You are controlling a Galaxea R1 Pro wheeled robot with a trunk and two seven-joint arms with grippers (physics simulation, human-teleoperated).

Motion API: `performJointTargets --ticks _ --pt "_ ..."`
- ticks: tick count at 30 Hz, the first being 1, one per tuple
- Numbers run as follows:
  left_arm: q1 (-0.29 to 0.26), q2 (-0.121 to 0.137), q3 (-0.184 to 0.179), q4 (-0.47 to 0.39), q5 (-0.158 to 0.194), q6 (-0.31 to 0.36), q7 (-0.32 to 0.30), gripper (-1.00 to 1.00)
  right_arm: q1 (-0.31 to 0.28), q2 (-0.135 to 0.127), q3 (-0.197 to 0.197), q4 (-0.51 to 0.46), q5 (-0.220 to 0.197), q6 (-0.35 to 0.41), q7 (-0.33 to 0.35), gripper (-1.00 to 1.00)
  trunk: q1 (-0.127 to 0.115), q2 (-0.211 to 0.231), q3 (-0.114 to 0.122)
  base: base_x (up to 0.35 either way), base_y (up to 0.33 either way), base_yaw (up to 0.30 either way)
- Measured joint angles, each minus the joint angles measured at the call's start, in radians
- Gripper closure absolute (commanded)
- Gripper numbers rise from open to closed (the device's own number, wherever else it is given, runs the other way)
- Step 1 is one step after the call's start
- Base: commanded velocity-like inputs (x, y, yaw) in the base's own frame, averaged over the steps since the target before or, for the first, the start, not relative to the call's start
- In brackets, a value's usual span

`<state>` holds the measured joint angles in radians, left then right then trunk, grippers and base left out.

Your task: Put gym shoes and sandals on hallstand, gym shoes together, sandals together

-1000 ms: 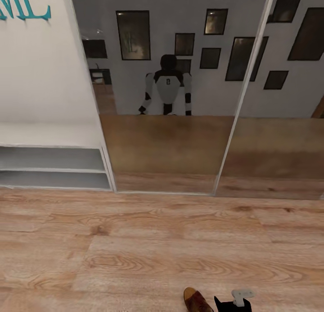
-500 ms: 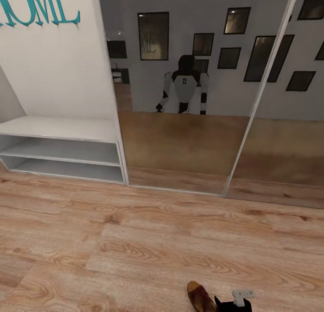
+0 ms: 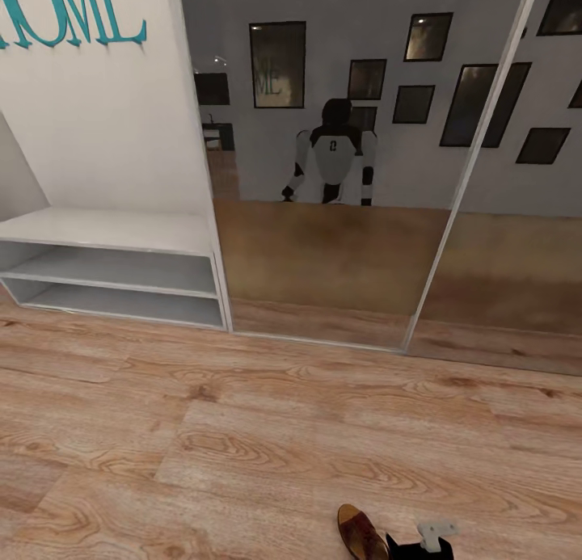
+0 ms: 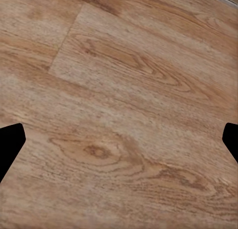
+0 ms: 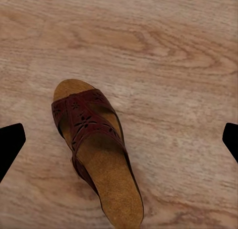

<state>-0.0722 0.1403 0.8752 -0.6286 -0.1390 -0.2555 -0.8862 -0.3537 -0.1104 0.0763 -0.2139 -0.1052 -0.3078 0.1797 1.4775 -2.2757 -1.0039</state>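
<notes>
Below, right hand (image 5: 119, 140) spread wide over one sandal (image 5: 94, 149) flat on corridor floor (image 3: 242, 431); left hand (image 4: 119, 140) open too; hallstand (image 3: 113, 230) well apart.

brown leather open-toed sandal (image 3: 360, 534): heel cut off by the head view's lower edge | pale grey-white hallstand with two low shelves (image 3: 113, 230): left part cut off at the frame edge | teal wall lettering (image 3: 73, 14): clipped at top and left | right pincer (image 5: 119, 140): fingertips alone seen at the picture's sides
</notes>
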Motion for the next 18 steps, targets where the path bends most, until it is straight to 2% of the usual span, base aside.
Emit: performJointTargets --ticks 18 --pt "0.000 0.000 0.000 0.000 0.000 0.000 0.000 -1.00 0.000 -0.003 0.001 0.006 0.001 0.000 -0.001 -1.00 0.000 0.000 0.000 0.000 0.000 0.000"
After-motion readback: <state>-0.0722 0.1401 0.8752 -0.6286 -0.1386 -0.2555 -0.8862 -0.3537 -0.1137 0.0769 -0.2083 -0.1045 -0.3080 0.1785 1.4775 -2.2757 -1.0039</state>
